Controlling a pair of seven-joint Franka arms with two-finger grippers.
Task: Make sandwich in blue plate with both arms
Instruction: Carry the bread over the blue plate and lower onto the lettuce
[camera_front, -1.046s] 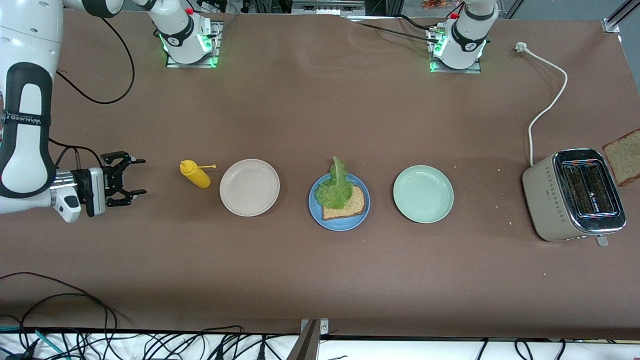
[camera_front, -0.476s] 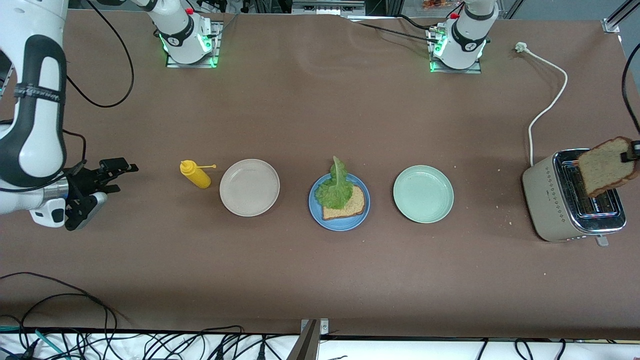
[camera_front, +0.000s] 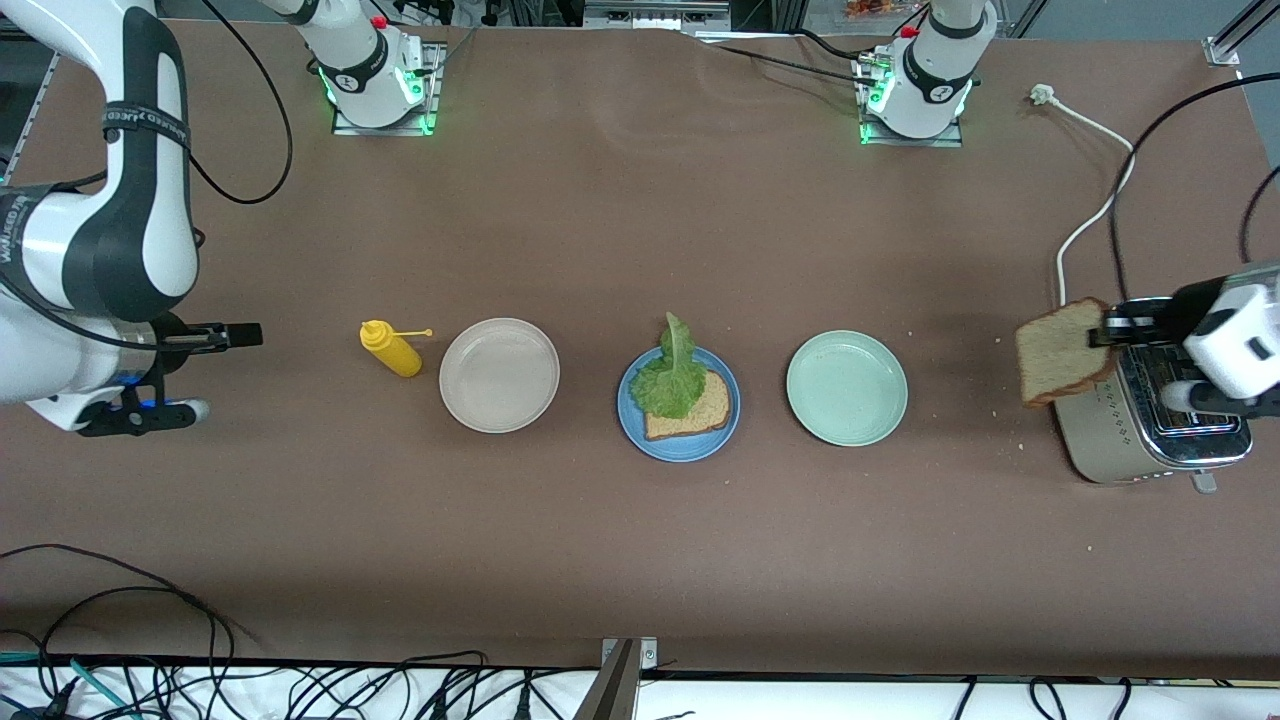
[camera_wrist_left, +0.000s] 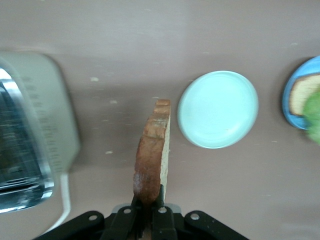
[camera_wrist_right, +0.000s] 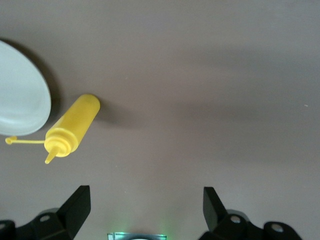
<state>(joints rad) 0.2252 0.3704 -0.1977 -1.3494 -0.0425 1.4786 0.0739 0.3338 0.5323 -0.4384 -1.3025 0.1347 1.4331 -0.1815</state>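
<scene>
Front view: left gripper (camera_front: 1108, 330) clamps a brown wholemeal toast slice (camera_front: 1062, 352) over the silver toaster (camera_front: 1150, 420); right gripper (camera_front: 200, 370), fingers spread, moves near the yellow squeeze bottle (camera_front: 390, 348). Round blue plastic plate (camera_front: 722, 432) holds toast and lettuce.

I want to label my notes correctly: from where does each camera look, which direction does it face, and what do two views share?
Front view: high across the table, facing both bases; shows both arms, the right claw open over bare table, the blue plate with bread and lettuce.
Left wrist view: looks down past the left claw, shut on a toast slice.
Right wrist view: looks down past its open fingers at the mustard bottle.
Shared: front and left wrist views both show the green plate and toaster.
</scene>
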